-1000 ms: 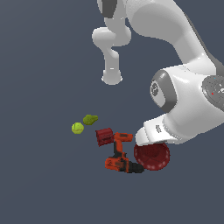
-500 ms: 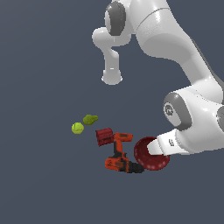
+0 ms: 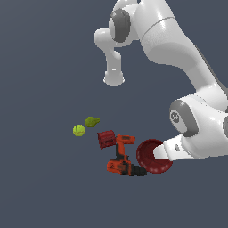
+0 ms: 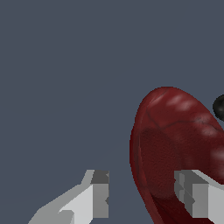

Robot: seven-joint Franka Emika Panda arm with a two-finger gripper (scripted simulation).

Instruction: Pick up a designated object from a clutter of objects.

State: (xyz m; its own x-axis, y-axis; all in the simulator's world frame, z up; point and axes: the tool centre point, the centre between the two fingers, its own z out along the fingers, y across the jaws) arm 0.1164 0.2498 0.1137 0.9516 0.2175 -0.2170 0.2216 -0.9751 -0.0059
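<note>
The dark red glossy bowl (image 3: 149,156) lies at the exterior view's right end of the clutter, touching the orange-red and black drill (image 3: 121,161). My gripper (image 3: 156,154) is down at the bowl's right side. In the wrist view the bowl (image 4: 175,144) fills the space near my gripper (image 4: 142,194), which is open. One fingertip (image 4: 99,192) is outside the rim and the other fingertip (image 4: 192,192) is over the bowl's inside, so the rim stands between the jaws. Nothing is gripped.
A small dark red ribbed block (image 3: 106,139) sits beside the drill. A yellow-green ball (image 3: 79,130) and a green lumpy piece (image 3: 91,121) lie farther to the exterior view's left. A black part (image 4: 218,106) shows past the bowl in the wrist view.
The hand has come down and shifted slightly to the exterior view's right, reaching the bowl's rim. The objects have not moved.
</note>
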